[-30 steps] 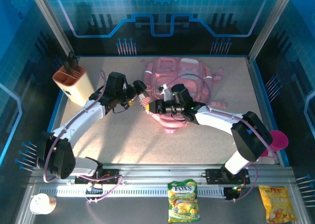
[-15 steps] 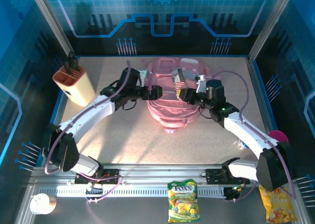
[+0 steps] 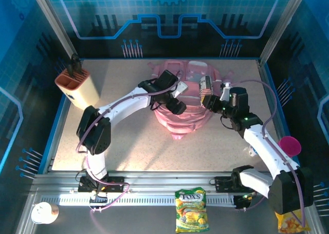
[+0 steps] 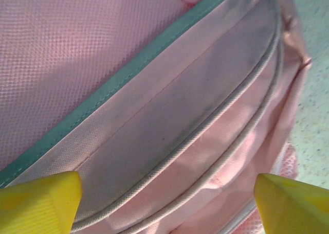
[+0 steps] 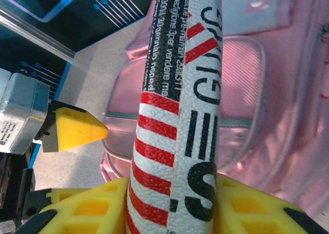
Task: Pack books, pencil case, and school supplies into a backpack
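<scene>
The pink backpack (image 3: pixel 186 122) lies flat in the middle of the table. My left gripper (image 3: pixel 177 105) hovers low over its front, open, the yellow fingertips (image 4: pixel 37 203) wide apart above a piped pocket of the backpack (image 4: pixel 154 115). My right gripper (image 3: pixel 212 101) is at the bag's right side, shut on the pencil case (image 3: pixel 205 87). In the right wrist view the pencil case (image 5: pixel 180 115), red-and-white striped with black lettering, stands upright between the yellow fingers (image 5: pixel 92 208), with the backpack (image 5: pixel 247 79) behind it. The books are out of view.
A beige holder with an orange top (image 3: pixel 77 88) stands at the back left. A pink cup (image 3: pixel 290 145) sits at the right edge. Two snack bags (image 3: pixel 190 209) (image 3: pixel 290 216) and a white cup (image 3: pixel 42 212) lie on the front rail.
My right gripper has carried the pencil case rightward, from the bag's left side to its right side. My left gripper has swung right onto the backpack's front.
</scene>
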